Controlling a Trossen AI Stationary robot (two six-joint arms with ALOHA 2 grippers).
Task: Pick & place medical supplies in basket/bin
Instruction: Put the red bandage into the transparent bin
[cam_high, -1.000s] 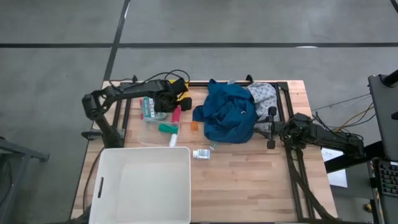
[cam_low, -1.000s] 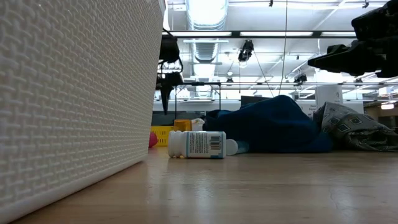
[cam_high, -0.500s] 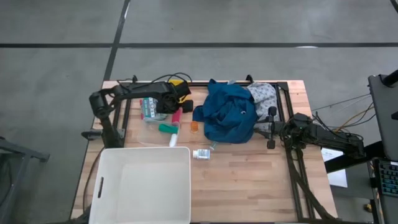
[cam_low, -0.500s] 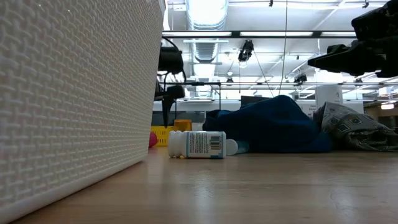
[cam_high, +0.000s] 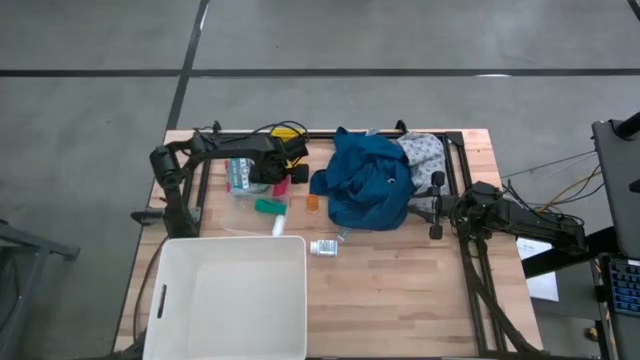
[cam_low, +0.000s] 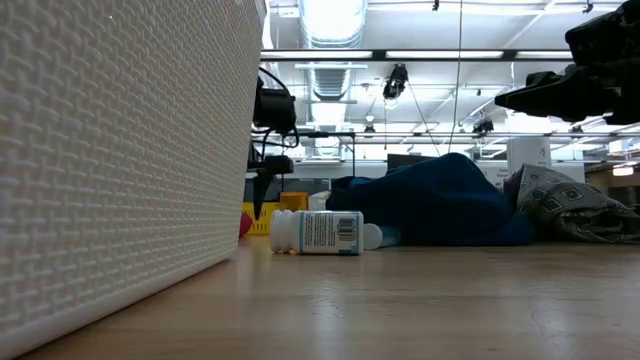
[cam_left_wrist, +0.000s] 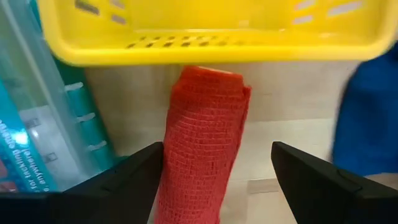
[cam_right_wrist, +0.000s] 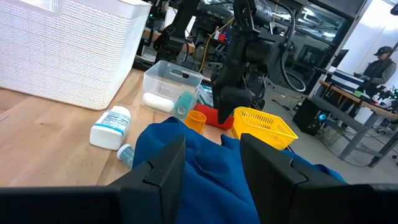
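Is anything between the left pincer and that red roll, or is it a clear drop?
Nothing visible blocks it. The left pincer is open, its fingers either side of the red roll. A yellow basket lies just beyond the roll's end and a clear container close beside it.

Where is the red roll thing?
In the high view the red roll lies at the table's far left part, between the clear box and the blue garment, under the left gripper.
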